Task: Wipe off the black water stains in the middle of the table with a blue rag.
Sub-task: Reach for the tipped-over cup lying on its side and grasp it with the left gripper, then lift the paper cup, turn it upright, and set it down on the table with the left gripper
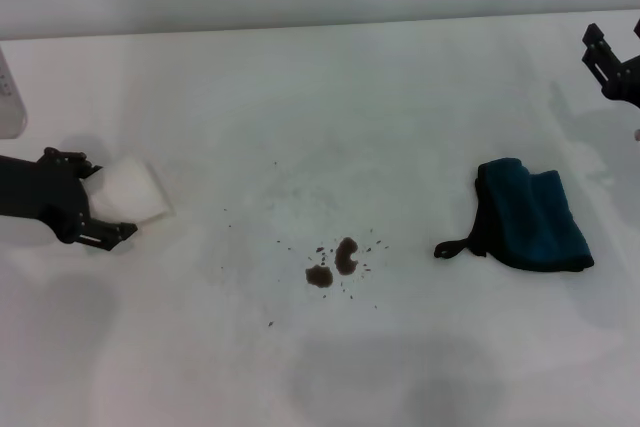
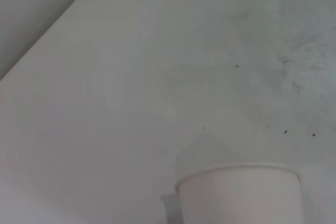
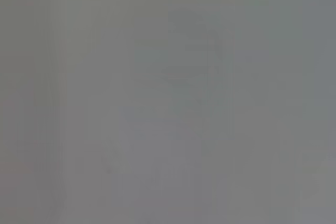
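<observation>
The black water stains are two small dark blobs with tiny specks around them, in the middle of the white table. The blue rag lies crumpled to their right, its black loop tag pointing left. My right gripper hangs at the far right edge, beyond the rag and apart from it. My left gripper rests on the table at the left, open at a white paper cup lying on its side. The cup's rim shows in the left wrist view. The right wrist view shows only bare grey.
A white part of my left arm shows at the far left edge. The table's far edge meets a grey wall at the back. A few dark specks lie on the table beyond the cup.
</observation>
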Action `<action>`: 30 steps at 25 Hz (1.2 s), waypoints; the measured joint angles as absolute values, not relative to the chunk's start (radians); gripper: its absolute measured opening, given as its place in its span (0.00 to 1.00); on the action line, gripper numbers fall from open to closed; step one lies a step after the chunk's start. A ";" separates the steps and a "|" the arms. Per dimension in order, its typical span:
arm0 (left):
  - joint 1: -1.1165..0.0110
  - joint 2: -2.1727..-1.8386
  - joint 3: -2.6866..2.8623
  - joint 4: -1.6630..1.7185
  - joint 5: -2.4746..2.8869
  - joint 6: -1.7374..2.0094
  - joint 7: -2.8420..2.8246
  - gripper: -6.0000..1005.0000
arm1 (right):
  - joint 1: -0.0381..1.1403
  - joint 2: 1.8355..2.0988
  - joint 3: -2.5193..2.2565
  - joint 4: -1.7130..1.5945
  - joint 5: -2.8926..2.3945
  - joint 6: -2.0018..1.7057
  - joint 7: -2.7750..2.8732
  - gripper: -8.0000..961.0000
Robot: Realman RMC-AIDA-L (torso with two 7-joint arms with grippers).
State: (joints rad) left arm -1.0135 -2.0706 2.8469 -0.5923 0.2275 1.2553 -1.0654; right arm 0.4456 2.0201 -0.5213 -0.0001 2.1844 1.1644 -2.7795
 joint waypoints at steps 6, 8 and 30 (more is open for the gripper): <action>-1.012 -2.072 2.847 -0.589 0.226 1.256 -1.065 0.87 | 0.450 2.019 -0.519 -0.001 2.184 1.153 -2.779 0.73; -1.012 -2.073 2.847 -0.589 0.218 1.255 -1.060 0.84 | 0.451 2.019 -0.518 -0.001 2.184 1.151 -2.779 0.73; -0.761 -2.077 2.846 -0.295 -0.456 1.207 -0.701 0.60 | 0.459 2.016 -0.531 -0.024 2.175 1.159 -2.780 0.73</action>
